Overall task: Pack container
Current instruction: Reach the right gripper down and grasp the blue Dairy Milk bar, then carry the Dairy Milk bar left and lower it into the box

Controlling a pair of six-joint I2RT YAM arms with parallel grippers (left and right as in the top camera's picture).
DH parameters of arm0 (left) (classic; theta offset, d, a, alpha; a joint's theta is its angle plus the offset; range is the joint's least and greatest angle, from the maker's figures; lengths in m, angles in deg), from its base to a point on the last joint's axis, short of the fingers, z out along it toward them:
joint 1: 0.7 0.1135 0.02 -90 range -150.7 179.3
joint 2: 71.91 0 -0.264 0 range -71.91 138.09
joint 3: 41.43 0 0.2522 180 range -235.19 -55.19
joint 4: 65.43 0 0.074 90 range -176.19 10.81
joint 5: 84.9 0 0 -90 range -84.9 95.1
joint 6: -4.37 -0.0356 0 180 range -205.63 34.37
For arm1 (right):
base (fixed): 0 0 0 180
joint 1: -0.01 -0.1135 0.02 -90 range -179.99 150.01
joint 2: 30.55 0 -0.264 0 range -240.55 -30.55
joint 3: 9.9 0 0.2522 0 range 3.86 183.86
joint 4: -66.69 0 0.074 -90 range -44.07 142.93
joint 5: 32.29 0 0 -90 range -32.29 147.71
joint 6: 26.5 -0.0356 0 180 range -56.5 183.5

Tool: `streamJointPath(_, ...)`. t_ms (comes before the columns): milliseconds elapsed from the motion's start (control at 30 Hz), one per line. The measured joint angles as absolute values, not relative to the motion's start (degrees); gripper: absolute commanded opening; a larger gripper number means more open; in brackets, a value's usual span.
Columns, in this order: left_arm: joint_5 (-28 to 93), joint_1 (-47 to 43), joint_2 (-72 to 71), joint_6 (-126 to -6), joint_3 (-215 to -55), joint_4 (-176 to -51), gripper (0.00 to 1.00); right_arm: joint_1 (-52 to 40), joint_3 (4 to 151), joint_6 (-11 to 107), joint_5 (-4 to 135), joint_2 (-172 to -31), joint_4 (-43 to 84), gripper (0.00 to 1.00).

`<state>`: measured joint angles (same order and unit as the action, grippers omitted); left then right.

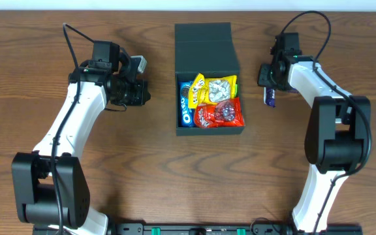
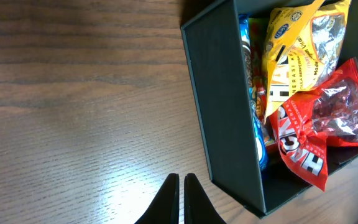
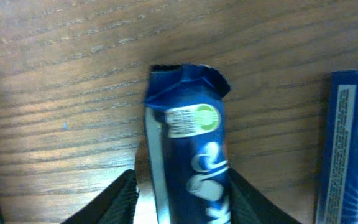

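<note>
The container (image 1: 211, 130) is a dark green-black box standing open mid-table, its flap lid (image 1: 203, 39) folded back. It holds a yellow packet (image 1: 215, 87), a red packet (image 1: 219, 113) and a blue Oreo packet (image 1: 187, 104). The left wrist view shows its side wall (image 2: 222, 106). My left gripper (image 1: 145, 93) (image 2: 182, 177) is shut and empty, above the table left of the box. My right gripper (image 1: 271, 81) (image 3: 182, 186) is open, a finger on each side of a blue snack bar (image 1: 270, 98) (image 3: 188, 137) lying on the table right of the box.
A second dark blue packet (image 3: 347, 143) lies flat beside the bar, also in the overhead view (image 1: 264, 75). The wooden table runs bare to the left of the box (image 2: 73, 112).
</note>
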<state>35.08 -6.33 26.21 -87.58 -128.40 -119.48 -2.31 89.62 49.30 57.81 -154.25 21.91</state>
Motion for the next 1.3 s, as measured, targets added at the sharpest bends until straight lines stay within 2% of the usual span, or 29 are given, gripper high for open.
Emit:
streamJointPath(67, 35.1, -6.3, 26.2, -87.6, -128.4, -119.5, 0.06, -2.3, 89.7, 49.4, 57.7, -154.3, 21.8, 0.3)
streamJointPath(233, 35.1, -6.3, 26.2, -87.6, -128.4, -119.5, 0.06, -2.3, 90.2, 49.5, 57.7, -154.4, 20.0, 0.18)
streamJointPath(467, 35.1, -6.3, 26.2, -87.6, -128.4, -120.3, 0.06, -2.3, 98.3, 49.5, 57.9, -156.7, 7.0, 0.02)
streamJointPath(733, 34.9, -6.3, 26.1, -87.6, -128.4, -125.2, 0.06, -2.9, 116.2, 49.5, 57.9, -157.4, -9.3, 0.01)
streamJointPath(933, 34.8, -6.3, 22.3, -87.8, -128.4, -126.5, 0.06, -7.9, 128.3, 49.7, 58.7, -157.4, -20.1, 0.01)
streamJointPath(1300, 34.7, -6.3, 17.3, -90.3, -128.4, -126.7, 0.06, -24.5, 130.7, 47.9, 64.8, -157.4, -21.3, 0.01)
